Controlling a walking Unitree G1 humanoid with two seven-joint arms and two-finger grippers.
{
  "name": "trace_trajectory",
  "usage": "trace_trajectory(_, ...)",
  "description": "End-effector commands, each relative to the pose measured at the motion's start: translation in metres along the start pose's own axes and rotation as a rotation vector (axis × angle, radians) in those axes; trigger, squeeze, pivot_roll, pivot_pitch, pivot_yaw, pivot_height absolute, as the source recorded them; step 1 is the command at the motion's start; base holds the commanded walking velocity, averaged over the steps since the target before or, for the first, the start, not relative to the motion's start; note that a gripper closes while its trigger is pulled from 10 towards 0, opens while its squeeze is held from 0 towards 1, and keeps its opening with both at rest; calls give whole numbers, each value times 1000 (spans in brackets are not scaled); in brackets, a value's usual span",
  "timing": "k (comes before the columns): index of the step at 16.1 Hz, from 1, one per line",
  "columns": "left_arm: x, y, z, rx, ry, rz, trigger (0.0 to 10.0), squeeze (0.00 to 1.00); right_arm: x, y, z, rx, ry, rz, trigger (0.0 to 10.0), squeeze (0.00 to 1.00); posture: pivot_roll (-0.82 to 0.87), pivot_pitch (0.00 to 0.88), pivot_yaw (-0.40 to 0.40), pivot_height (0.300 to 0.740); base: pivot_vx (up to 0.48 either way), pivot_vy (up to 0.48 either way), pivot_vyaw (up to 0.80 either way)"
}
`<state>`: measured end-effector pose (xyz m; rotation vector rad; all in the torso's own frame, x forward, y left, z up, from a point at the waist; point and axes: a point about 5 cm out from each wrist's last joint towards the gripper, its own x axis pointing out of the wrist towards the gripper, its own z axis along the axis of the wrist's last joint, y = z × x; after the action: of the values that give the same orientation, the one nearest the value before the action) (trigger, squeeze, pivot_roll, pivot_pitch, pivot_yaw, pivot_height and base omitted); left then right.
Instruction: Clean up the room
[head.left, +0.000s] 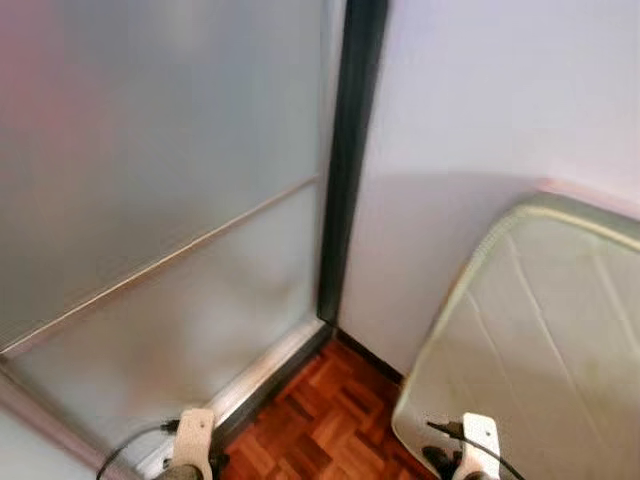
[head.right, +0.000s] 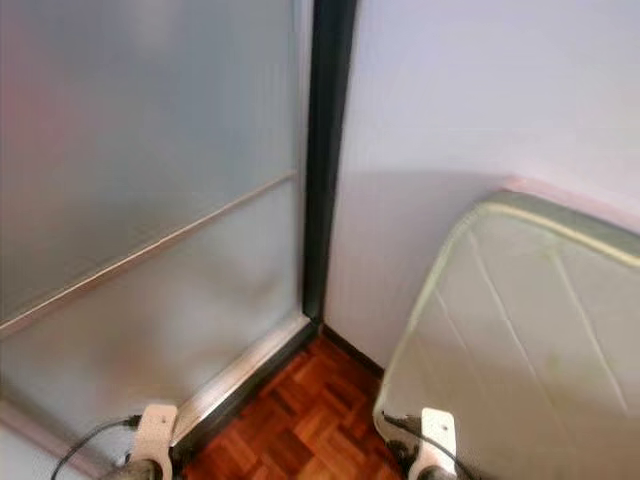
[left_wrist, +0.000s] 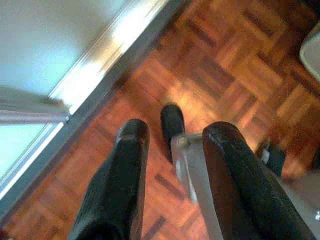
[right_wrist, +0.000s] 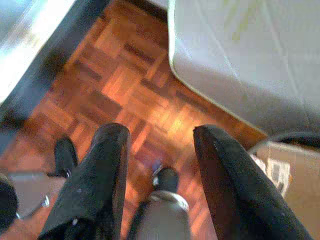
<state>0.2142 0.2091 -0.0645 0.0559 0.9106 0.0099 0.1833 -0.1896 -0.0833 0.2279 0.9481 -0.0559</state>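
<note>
The robot is facing a corner of the room where a large frosted glass sliding door (head.left: 150, 190) with a thin silver rail across it is meeting a plain pale wall (head.left: 480, 110). A dark vertical door frame (head.left: 348, 160) is standing right at that corner, between the glass and the wall. At the foot of the frosted door a silver metal floor track (head.left: 265, 375) is running along the reddish-brown parquet wood floor (head.left: 320, 420).

On the far side of the dark frame from the glass, a pale greenish-white quilted mattress (head.left: 540, 340) with a rounded corner is standing on edge against the wall, its lower corner down at the parquet. It is one of the movable items in sight for the tidying job, and nothing is touching it.

Both arms are hanging low. The left gripper (left_wrist: 170, 170) is pointing down at the parquet near the silver track, its two long black fingers (left_wrist: 122, 180) standing apart with a moderate gap and holding nothing; a dark robot foot (left_wrist: 172, 125) is showing on the floor between them. The right gripper (right_wrist: 160, 170) is pointing down at the parquet near the mattress corner, its black fingers (right_wrist: 100, 175) spread wide and empty. A brown cardboard box (right_wrist: 285, 170) is sitting just beside the mattress edge in the right wrist view.
</note>
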Motion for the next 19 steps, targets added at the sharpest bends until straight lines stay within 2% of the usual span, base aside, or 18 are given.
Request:
trace_trajectory(1, -1, -4, -10, 7, 33, -13, 10000, 0, 0, -3, 6, -12, -11, -8, 10000, 0, 46, 0, -46, 740, -311, 0, 0)
trace_trajectory(11, -1, -4, -9, 12, 34, -11, 10000, 0, 0, -2, 7, -6, -18, -16, 10000, 0, 44, 0, -43, 740, -309, 0, 0)
trace_trajectory(19, -1, -1, -8, -4, 22, 8, 10000, 0, 1, -1, 8, 5, -21, -20, 10000, 0, 32, 0, -36, 740, 0, 0, 0)
